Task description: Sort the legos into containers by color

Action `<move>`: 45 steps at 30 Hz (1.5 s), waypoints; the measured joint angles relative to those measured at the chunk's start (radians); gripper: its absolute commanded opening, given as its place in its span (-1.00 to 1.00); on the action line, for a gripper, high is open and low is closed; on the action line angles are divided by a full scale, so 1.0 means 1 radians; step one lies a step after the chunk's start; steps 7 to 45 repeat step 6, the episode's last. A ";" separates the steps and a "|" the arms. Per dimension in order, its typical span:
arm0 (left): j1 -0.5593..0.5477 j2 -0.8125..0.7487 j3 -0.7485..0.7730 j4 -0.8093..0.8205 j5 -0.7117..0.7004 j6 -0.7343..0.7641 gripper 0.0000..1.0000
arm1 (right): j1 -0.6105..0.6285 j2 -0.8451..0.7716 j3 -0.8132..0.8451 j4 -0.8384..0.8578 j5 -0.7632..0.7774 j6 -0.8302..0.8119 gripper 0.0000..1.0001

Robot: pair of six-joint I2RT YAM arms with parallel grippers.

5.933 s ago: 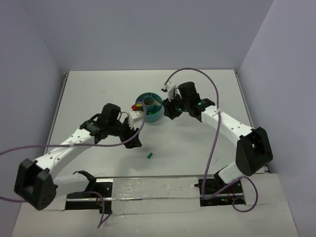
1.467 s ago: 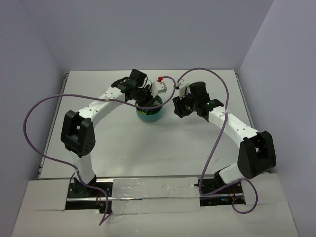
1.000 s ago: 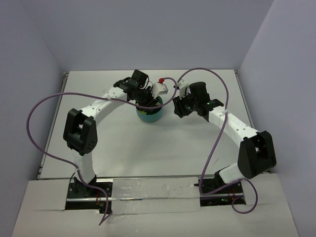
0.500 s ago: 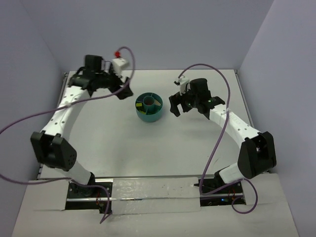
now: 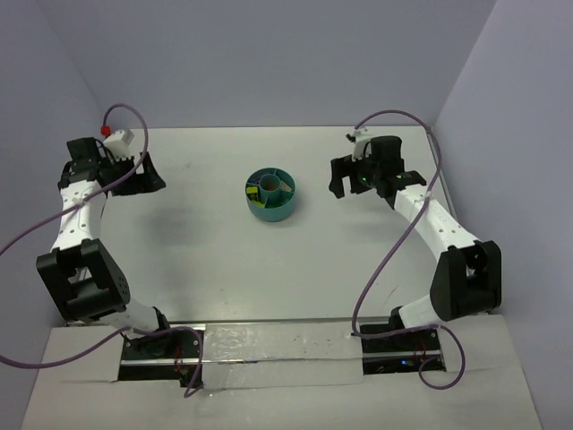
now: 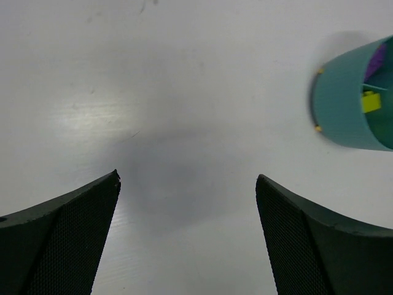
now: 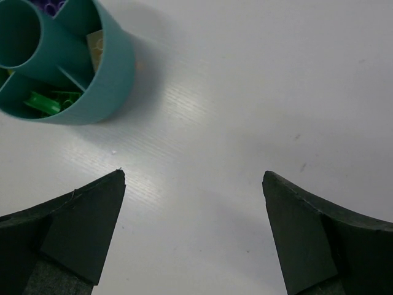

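Observation:
The teal bowl point(image 5: 271, 195), split into containers around a central ring, stands mid-table. Legos lie inside it: green ones point(image 7: 43, 101) in one compartment, a yellow one point(image 6: 369, 101) and purple bits point(image 6: 376, 58) in others. No loose lego shows on the table. My left gripper point(image 5: 149, 177) hangs open and empty at the far left, well away from the bowl point(image 6: 347, 98). My right gripper point(image 5: 337, 179) is open and empty just right of the bowl point(image 7: 120, 67). Only bare table shows between the left gripper point(image 6: 187, 178) fingers and between the right gripper point(image 7: 193, 173) fingers.
White table with walls at the back and both sides. Purple cables loop from both arms above the table. The arm bases and a taped strip sit at the near edge.
Both grippers have opened. The left arm has swung from over the bowl out to the far left. The right arm has drawn back a little to the right.

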State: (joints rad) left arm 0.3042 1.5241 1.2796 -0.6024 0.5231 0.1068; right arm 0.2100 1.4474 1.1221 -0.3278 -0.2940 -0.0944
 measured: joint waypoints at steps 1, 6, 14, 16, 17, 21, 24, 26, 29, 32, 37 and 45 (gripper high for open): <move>0.021 0.001 -0.024 0.007 -0.006 0.000 0.96 | -0.017 0.001 0.000 0.001 0.002 0.008 0.99; 0.079 0.012 -0.097 0.058 -0.013 0.000 0.96 | -0.079 0.017 0.000 0.003 0.011 0.046 1.00; 0.079 0.012 -0.097 0.058 -0.013 0.000 0.96 | -0.079 0.017 0.000 0.003 0.011 0.046 1.00; 0.079 0.012 -0.097 0.058 -0.013 0.000 0.96 | -0.079 0.017 0.000 0.003 0.011 0.046 1.00; 0.079 0.012 -0.097 0.058 -0.013 0.000 0.96 | -0.079 0.017 0.000 0.003 0.011 0.046 1.00; 0.079 0.012 -0.097 0.058 -0.013 0.000 0.96 | -0.079 0.017 0.000 0.003 0.011 0.046 1.00; 0.079 0.012 -0.097 0.058 -0.013 0.000 0.96 | -0.079 0.017 0.000 0.003 0.011 0.046 1.00; 0.079 0.012 -0.097 0.058 -0.013 0.000 0.96 | -0.079 0.017 0.000 0.003 0.011 0.046 1.00; 0.079 0.012 -0.097 0.058 -0.013 0.000 0.96 | -0.079 0.017 0.000 0.003 0.011 0.046 1.00; 0.079 0.012 -0.097 0.058 -0.013 0.000 0.96 | -0.079 0.017 0.000 0.003 0.011 0.046 1.00; 0.079 0.012 -0.097 0.058 -0.013 0.000 0.96 | -0.079 0.017 0.000 0.003 0.011 0.046 1.00; 0.079 0.012 -0.097 0.058 -0.013 0.000 0.96 | -0.079 0.017 0.000 0.003 0.011 0.046 1.00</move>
